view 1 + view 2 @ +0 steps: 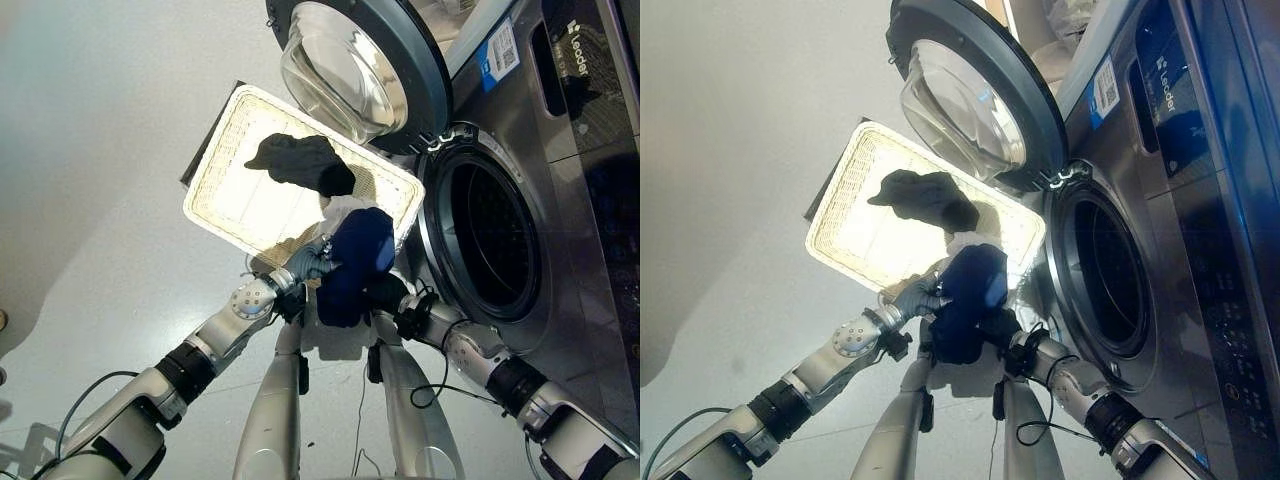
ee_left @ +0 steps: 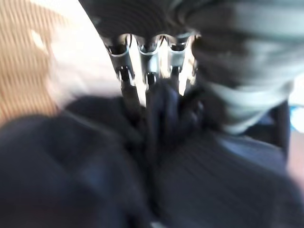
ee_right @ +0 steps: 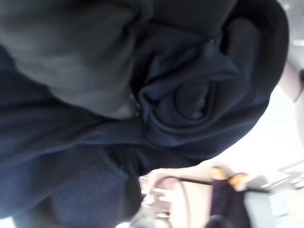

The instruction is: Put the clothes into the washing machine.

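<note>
A dark navy garment [image 1: 355,260] hangs bunched between my two hands, above the near right corner of a white wicker basket [image 1: 240,205]. My left hand [image 1: 305,263] is on its left side, fingers [image 2: 153,76] curled into the cloth. My right hand [image 1: 388,295] is pressed into its lower right side, wrapped in the folds [image 3: 190,95]. A black garment [image 1: 300,162] lies in the basket, and a pale piece [image 1: 345,207] shows beside the navy one. The washing machine's round opening [image 1: 490,235] is just right of the bundle.
The washer's door [image 1: 350,65] stands swung open above the basket's far right corner, its glass bowl facing out. The machine's steel front [image 1: 590,200] takes up the right side. Pale bare floor [image 1: 90,150] lies left of the basket.
</note>
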Available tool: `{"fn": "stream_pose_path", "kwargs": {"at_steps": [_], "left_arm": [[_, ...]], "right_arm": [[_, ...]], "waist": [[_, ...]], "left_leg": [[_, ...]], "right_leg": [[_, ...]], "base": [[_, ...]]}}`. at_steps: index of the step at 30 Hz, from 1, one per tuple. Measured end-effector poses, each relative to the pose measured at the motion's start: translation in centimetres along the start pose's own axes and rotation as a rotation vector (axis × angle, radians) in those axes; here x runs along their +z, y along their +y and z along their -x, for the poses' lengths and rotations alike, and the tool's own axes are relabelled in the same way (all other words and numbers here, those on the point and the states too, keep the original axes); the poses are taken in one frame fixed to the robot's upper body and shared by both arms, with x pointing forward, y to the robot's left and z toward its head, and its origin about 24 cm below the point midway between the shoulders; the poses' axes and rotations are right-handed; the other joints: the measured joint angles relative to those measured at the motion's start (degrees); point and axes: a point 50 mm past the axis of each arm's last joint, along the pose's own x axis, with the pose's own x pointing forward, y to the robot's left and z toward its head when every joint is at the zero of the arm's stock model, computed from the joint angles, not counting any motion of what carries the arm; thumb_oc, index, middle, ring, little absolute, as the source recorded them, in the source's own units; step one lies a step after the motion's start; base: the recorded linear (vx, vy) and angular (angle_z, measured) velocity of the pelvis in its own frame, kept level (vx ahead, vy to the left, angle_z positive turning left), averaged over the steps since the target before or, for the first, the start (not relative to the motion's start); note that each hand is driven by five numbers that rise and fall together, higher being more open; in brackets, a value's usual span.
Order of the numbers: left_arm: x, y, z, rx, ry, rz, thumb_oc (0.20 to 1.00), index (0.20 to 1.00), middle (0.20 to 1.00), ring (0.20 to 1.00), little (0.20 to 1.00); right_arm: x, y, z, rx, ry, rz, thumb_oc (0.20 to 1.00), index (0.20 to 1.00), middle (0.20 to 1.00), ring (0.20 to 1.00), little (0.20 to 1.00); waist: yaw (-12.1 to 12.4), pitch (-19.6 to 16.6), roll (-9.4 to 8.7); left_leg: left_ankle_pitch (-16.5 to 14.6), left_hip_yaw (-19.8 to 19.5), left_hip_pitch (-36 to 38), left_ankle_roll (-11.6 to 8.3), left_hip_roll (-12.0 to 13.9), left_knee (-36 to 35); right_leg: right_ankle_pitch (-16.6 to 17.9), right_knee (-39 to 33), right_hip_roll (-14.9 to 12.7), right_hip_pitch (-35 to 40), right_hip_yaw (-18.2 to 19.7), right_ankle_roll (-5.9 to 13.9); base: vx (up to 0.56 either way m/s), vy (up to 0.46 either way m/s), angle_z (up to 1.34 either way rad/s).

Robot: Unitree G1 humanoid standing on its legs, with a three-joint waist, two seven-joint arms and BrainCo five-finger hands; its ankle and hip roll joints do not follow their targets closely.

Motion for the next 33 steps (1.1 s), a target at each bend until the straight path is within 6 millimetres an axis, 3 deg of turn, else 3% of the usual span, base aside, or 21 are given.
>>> {"fn": "stream_pose_path", "kwargs": {"at_steps": [3, 10, 15, 18, 22, 25, 27, 30, 33], "left_arm": [[-0.8, 1.3, 0.5, 0.148, 0.036, -0.125, 1.000, 1.000, 1.000, 1.000, 1.000], [-1.6, 2.8, 1.1, 0.236, 0.113, -0.322, 1.000, 1.000, 1.000, 1.000, 1.000], [-3.9, 4.0, 1.9, 0.331, 0.258, -0.407, 1.000, 1.000, 1.000, 1.000, 1.000], [-4.8, 4.1, 2.4, 0.390, 0.296, -0.380, 1.000, 1.000, 1.000, 1.000, 1.000], [-6.7, 3.5, 3.2, 0.525, 0.344, -0.155, 1.000, 1.000, 1.000, 1.000, 1.000], [-7.2, 3.2, 3.4, 0.576, 0.342, -0.046, 1.000, 1.000, 1.000, 1.000, 1.000], [-7.7, 3.4, 3.6, 0.601, 0.344, -0.021, 1.000, 1.000, 1.000, 1.000, 1.000], [-8.5, 3.4, 4.3, 0.625, 0.364, 0.014, 1.000, 1.000, 1.000, 1.000, 1.000], [-8.7, 3.0, 4.6, 0.611, 0.359, 0.026, 1.000, 1.000, 1.000, 1.000, 1.000]], "right_arm": [[0.2, 0.3, 0.0, 0.003, -0.108, -0.098, 0.200, 0.200, 0.200, 0.200, 0.200], [1.8, -0.8, 0.8, -0.046, -0.381, -0.364, 0.200, 0.200, 0.200, 0.200, 0.200], [3.5, -2.0, 1.2, -0.065, -0.683, -0.645, 0.200, 0.200, 0.200, 0.200, 0.200], [3.6, -3.6, 2.0, -0.140, -0.793, -0.741, 0.200, 0.200, 0.200, 0.200, 0.200], [3.9, -6.8, 3.6, -0.320, -1.016, -0.921, 0.200, 0.200, 0.200, 0.200, 0.200], [4.6, -8.2, 4.7, -0.436, -1.140, -0.993, 0.200, 0.200, 0.200, 0.200, 0.200], [6.3, -9.4, 5.6, -0.513, -1.247, -1.047, 0.200, 0.200, 0.200, 0.200, 0.200], [11.6, -11.2, 8.3, -0.628, -1.491, -1.108, 0.200, 0.200, 0.200, 0.200, 0.200], [12.5, -11.6, 9.2, -0.739, -1.566, -1.150, 0.200, 0.200, 0.200, 0.200, 0.200]], "waist": [[0.04, 0.00, 0.02], [-0.04, 0.10, 0.29], [-0.15, 0.16, 1.53], [-0.11, 0.13, 3.57], [-0.23, -0.03, 7.36], [-0.11, -0.16, 8.28], [-0.07, -0.17, 8.29], [-0.08, -0.18, 8.30], [0.85, -0.23, 8.39]], "left_leg": [[-0.12, 0.39, -0.45, -0.17, 0.25, -0.04], [-0.06, 1.74, -1.74, -0.06, 0.04, -0.14], [-0.08, 3.31, -1.72, -0.05, -0.10, -0.39], [-0.07, 3.63, -1.60, -0.05, -0.09, -0.48], [0.15, 4.71, -1.37, 0.26, -0.32, -1.13], [0.20, 4.81, -1.12, 0.31, -0.24, -1.15], [0.21, 4.92, -0.79, 0.31, -0.16, -1.08], [0.35, 5.51, -0.70, 0.47, -0.31, -0.88], [0.49, 5.71, -1.54, 0.47, -0.31, -0.98]], "right_leg": [[-0.03, -0.02, 0.09, -0.77, -0.45, 0.01], [0.27, 0.23, -0.15, -3.00, 0.14, -0.38], [0.61, 0.73, -0.28, -4.09, 0.81, -0.81], [0.47, 0.92, -0.33, -4.27, 1.15, -0.61], [0.72, 1.11, -0.37, -4.87, 2.27, -0.42], [0.91, 1.21, -0.27, -4.84, 2.51, -0.62], [0.83, 1.58, -0.23, -4.73, 2.41, -0.54], [1.11, 1.84, -0.44, -4.85, 2.43, -0.60], [1.30, 1.91, -0.44, -5.81, 2.47, -0.58]], "base": [[0.01, -0.055, -0.07], [0.02, 0.004, -0.10], [0.02, 0.040, -0.13], [0.02, 0.048, -0.05], [0.03, 0.025, -0.12], [0.05, -0.042, -0.04], [0.05, -0.068, -0.05], [0.02, -0.057, -0.04], [0.02, -0.049, -0.01]]}}
